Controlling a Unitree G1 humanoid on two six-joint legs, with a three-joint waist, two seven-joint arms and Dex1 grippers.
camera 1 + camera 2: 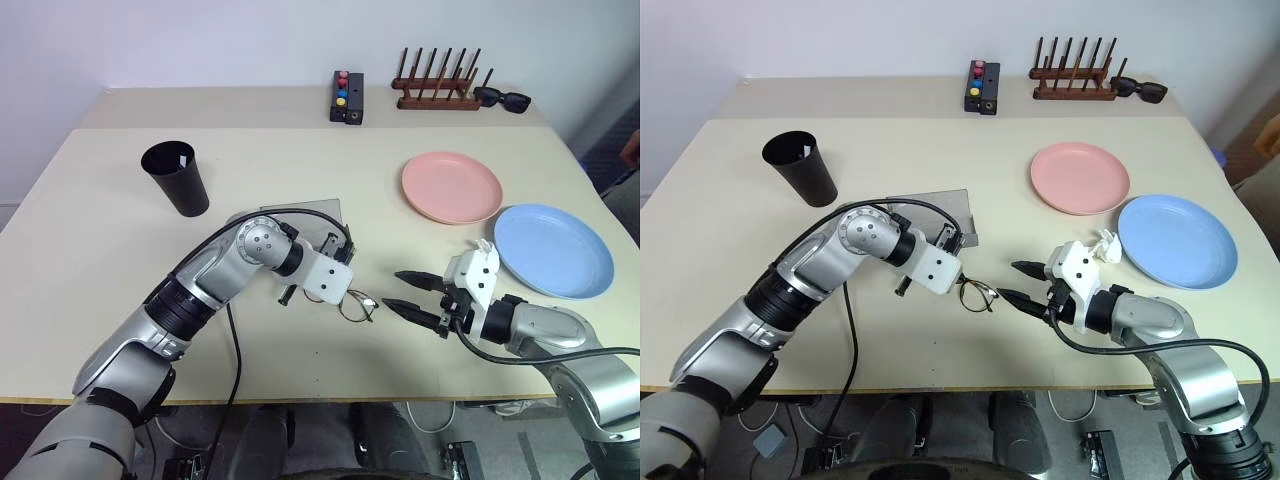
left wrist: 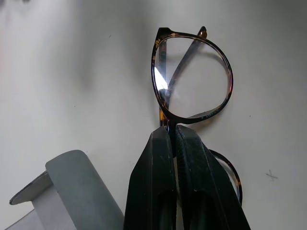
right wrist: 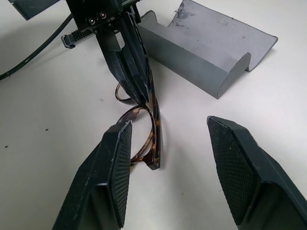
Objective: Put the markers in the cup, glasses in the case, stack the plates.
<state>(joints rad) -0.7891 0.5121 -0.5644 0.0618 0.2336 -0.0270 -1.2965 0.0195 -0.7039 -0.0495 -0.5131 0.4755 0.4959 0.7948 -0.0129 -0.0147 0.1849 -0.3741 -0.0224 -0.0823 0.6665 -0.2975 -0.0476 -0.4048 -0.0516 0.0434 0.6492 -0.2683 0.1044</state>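
Note:
The glasses (image 2: 192, 76) lie folded on the table between my two grippers, thin dark rims with clear round lenses. My left gripper (image 2: 170, 132) is shut on the glasses at the bridge, pointing down at them. My right gripper (image 1: 393, 290) hovers open just to their right, its fingertips (image 3: 117, 153) straddling the near end of the frame without touching. The grey case (image 1: 940, 205) lies open behind the left wrist, partly covered by that arm. The black cup (image 1: 180, 178) stands upright at the back left. A pale speck shows inside its mouth; the markers are otherwise hidden. The pink plate (image 1: 452, 187) and the blue plate (image 1: 553, 250) sit side by side, apart.
A small black box with coloured buttons (image 1: 347, 98), a wooden peg rack (image 1: 437, 85) and black sunglasses (image 1: 503, 98) line the far edge. The table (image 1: 90, 250) is bare on the left and along the front edge near my arms.

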